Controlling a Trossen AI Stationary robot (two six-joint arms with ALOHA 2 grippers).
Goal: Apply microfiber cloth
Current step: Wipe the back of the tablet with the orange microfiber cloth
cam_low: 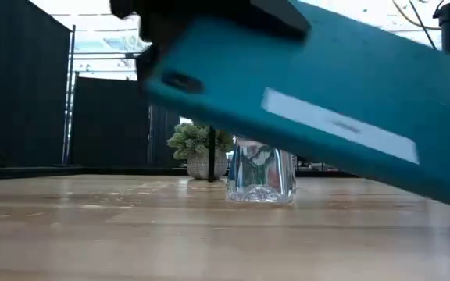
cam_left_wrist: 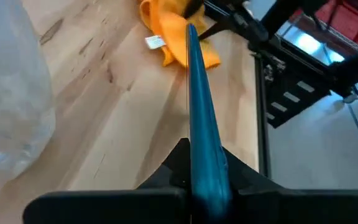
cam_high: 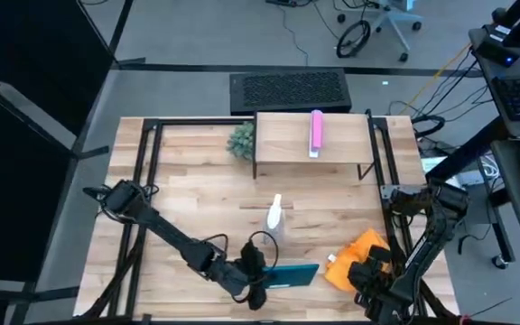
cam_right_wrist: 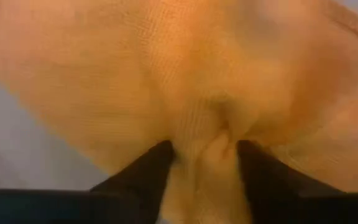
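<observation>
Bright orange soft microfiber cloth [cam_high: 355, 262] bunched at table's near right, pinched between right gripper [cam_right_wrist: 199, 163] fingers. Left gripper [cam_high: 253, 275] clamps the flat teal-cased tablet [cam_high: 292, 274] on edge, lifted off the light wooden table [cam_high: 197, 181], just beside cloth. Clear plastic spray bottle [cam_high: 275, 217] stands mid-table.

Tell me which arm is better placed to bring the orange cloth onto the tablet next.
The right. Its gripper is shut on the microfiber cloth, fabric bunched between its fingers, right beside the teal tablet. The left gripper is occupied, clamped on the tablet's edge and holding it off the table.
</observation>
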